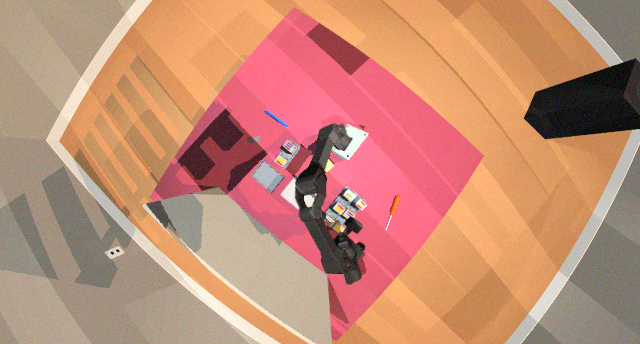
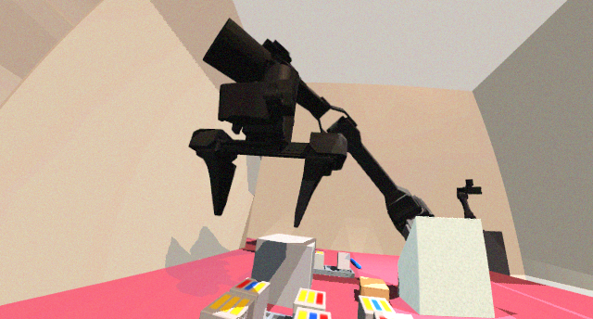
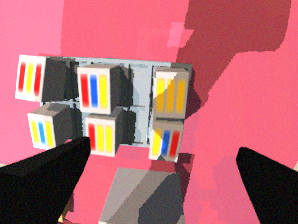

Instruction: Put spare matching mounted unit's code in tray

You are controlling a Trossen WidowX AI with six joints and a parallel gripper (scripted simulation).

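Note:
The mounted unit, a large pale box point(image 1: 289, 194) point(image 2: 288, 268) point(image 3: 142, 196), stands beside the spares' rack point(image 3: 141, 90); its printed back is not visible. Six spares stand there. In the wrist view one spare point(image 3: 170, 94) has three yellow bands, partly shaded; the others read red-yellow-red point(image 3: 30, 78), red-blue-yellow point(image 3: 94, 90), yellow-blue-yellow point(image 3: 41, 131), red-yellow-yellow point(image 3: 101, 136) and yellow-blue-red point(image 3: 165, 142). The tray point(image 1: 267, 176) is a grey-blue square beyond the box, with nothing visible in it. My gripper point(image 2: 257, 220) point(image 3: 164, 149) is open and empty, above the rack and box.
A small rack beside the tray holds two banded blocks point(image 1: 289, 146) point(image 1: 281, 160). A tan block point(image 1: 328, 165) point(image 2: 374, 287) and a tall mint block point(image 1: 356, 141) point(image 2: 451, 268) stand near the arm's base. A blue pen point(image 1: 276, 118) and an orange screwdriver point(image 1: 394, 204) lie farther out.

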